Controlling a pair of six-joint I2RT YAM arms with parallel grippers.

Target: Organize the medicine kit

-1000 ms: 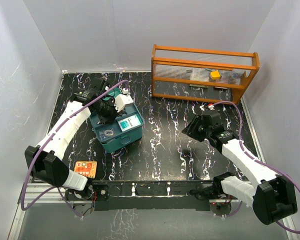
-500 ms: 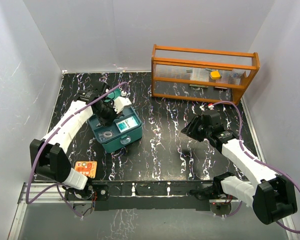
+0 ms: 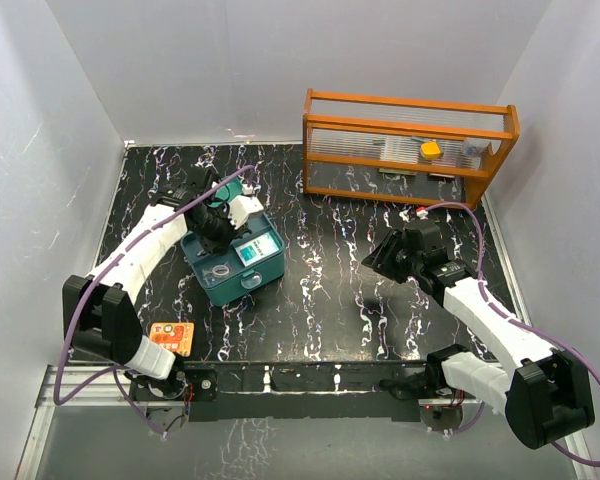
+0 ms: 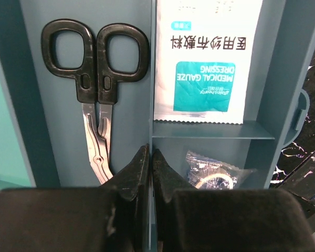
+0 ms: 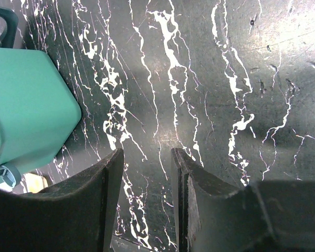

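Observation:
The teal medicine kit (image 3: 242,285) sits open at the left of the table. My left gripper (image 3: 220,236) reaches down into it. In the left wrist view the gripper (image 4: 149,155) is shut on the thin upright divider (image 4: 150,79) of the teal insert tray. Black-handled scissors (image 4: 97,100) lie in the left compartment. A white medical gauze packet (image 4: 207,68) lies in the right one, with a small clear packet (image 4: 212,173) in the compartment below it. My right gripper (image 3: 378,258) is open and empty above bare table (image 5: 147,157). The kit's corner (image 5: 26,105) shows to its left.
An orange wooden slatted rack (image 3: 405,145) stands at the back right and holds a yellow item (image 3: 430,150). An orange card (image 3: 170,338) lies near the front left edge. White walls enclose the black marbled table (image 3: 330,290).
My left arm has shifted slightly and the insert tray has moved down into the kit with it. The right arm has not moved.

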